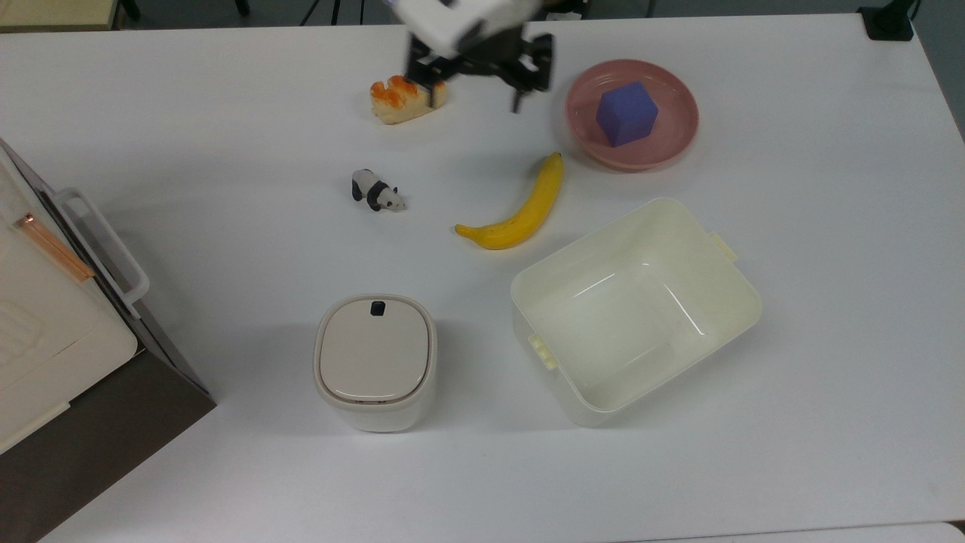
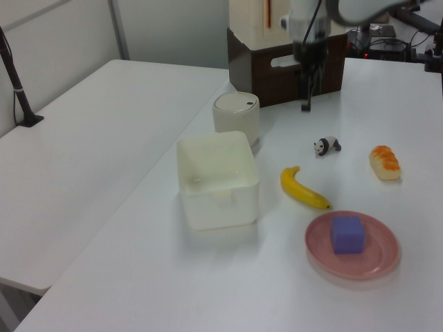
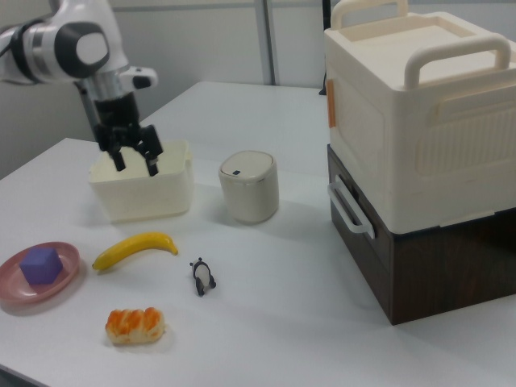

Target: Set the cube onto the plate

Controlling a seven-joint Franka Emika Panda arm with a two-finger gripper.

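Note:
The blue-purple cube (image 1: 626, 113) rests flat on the pink plate (image 1: 675, 143) at the far right of the table in the top view. Nothing touches it. The left view has the cube (image 2: 347, 234) and plate (image 2: 317, 242) near the front, and the right view has the cube (image 3: 41, 264) and plate (image 3: 14, 289) at the left edge. My gripper (image 1: 479, 81) hangs open and empty well above the table, off to the top view's left of the plate, near the bread. It also appears high up in the left view (image 2: 305, 97) and spread open in the right view (image 3: 135, 163).
A yellow banana (image 1: 520, 207), a toy panda (image 1: 375, 191) and a bread roll (image 1: 399, 102) lie mid-table. A cream tub (image 1: 742, 290) stands near the plate. A lidded white bin (image 1: 375, 360) and stacked cream and brown boxes (image 3: 419, 153) sit further off.

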